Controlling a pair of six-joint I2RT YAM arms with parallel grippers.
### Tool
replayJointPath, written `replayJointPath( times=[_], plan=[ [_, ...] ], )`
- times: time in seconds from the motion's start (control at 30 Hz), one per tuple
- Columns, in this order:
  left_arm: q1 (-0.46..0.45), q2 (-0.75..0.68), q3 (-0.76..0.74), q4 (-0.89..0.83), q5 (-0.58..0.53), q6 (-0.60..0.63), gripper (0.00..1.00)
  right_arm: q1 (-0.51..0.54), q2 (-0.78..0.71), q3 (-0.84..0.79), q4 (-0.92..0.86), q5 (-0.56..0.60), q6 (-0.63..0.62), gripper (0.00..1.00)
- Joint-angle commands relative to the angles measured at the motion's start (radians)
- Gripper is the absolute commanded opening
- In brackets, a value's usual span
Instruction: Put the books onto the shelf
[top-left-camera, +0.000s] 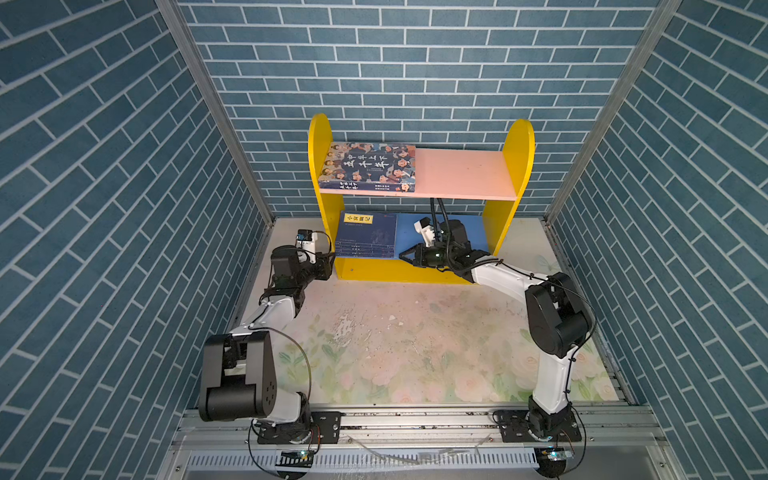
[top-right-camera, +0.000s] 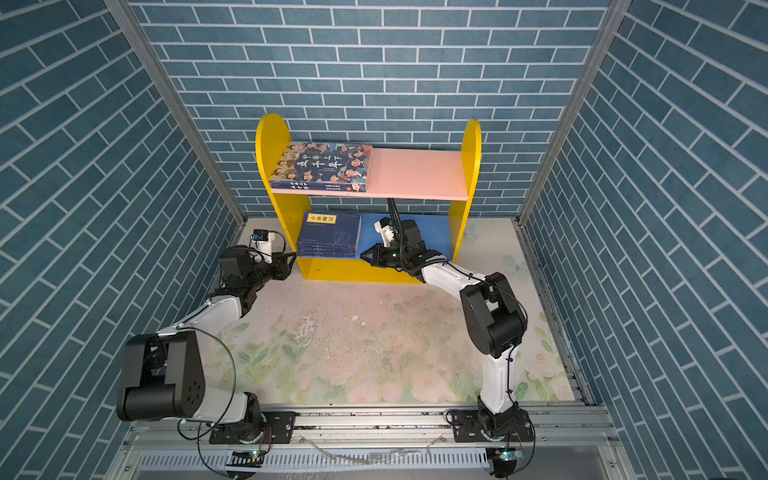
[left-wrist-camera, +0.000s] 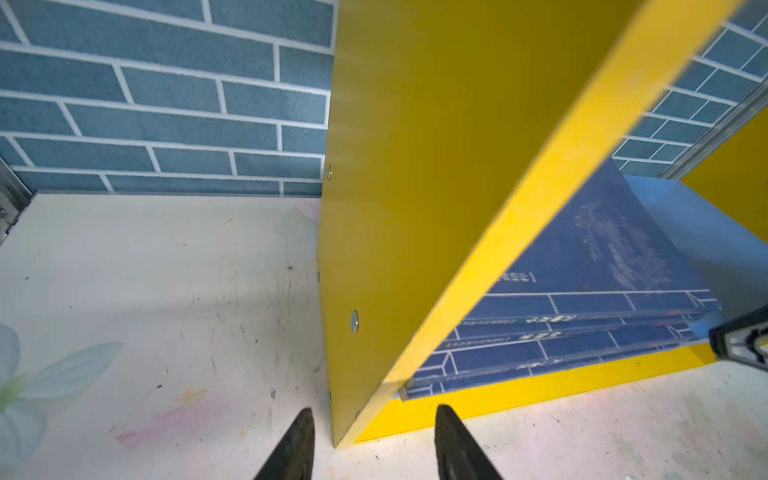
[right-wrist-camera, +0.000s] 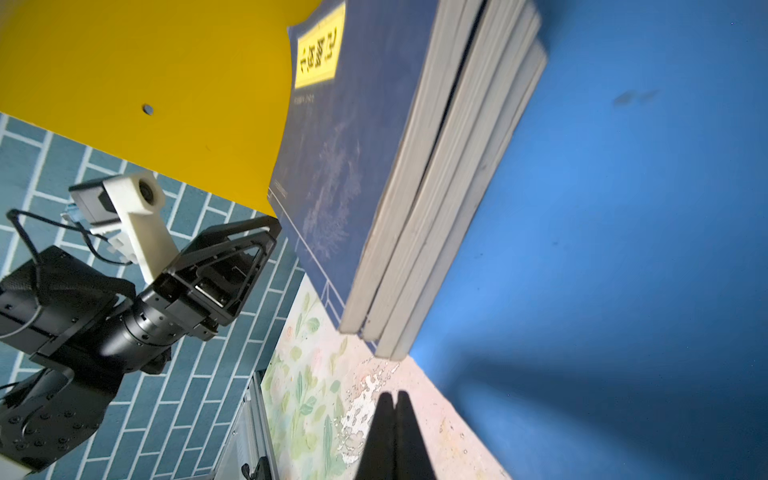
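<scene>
Closed and empty beside the navy books (right-wrist-camera: 353, 145), the right fingers (right-wrist-camera: 409, 440) may skew the stack if pushed; the left fingers (left-wrist-camera: 303, 440) stand open astride the shelf's side panel (left-wrist-camera: 415, 166).

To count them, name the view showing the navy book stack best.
Right wrist view: navy book stack close up, all four page edges visible. Both top views show it small; in the left wrist view the shelf's yellow side hides part.

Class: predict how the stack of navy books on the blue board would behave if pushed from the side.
The navy books lie loose with staggered edges, so they probably slide apart. Each looks thin, so likely flexes when lifted.
</scene>
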Motion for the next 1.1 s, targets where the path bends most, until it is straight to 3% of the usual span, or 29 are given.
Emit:
replayJointPath(
  times=[0.0, 0.37, 0.87, 1.07],
  plan=[
    [0.007, -0.034, -0.019, -0.059, 0.017, 0.027, 0.49, -0.034, -0.042, -0.005, 0.082, -0.001, 0.036, 0.01],
    [0.005, -0.077, -0.042, -0.105, 0.096, 0.052, 0.48, -0.154, 0.223, 0.351, 0.073, -0.083, 0.148, 0.00],
    [-0.012, 0.008, -0.041, -0.036, 0.147, 0.074, 0.48, -0.180, 0.619, 0.975, -0.122, -0.243, 0.134, 0.02],
    [-0.034, 0.035, -0.045, 0.000, 0.151, 0.074, 0.47, -0.157, 0.721, 1.195, -0.300, -0.256, 0.058, 0.04]
  ],
)
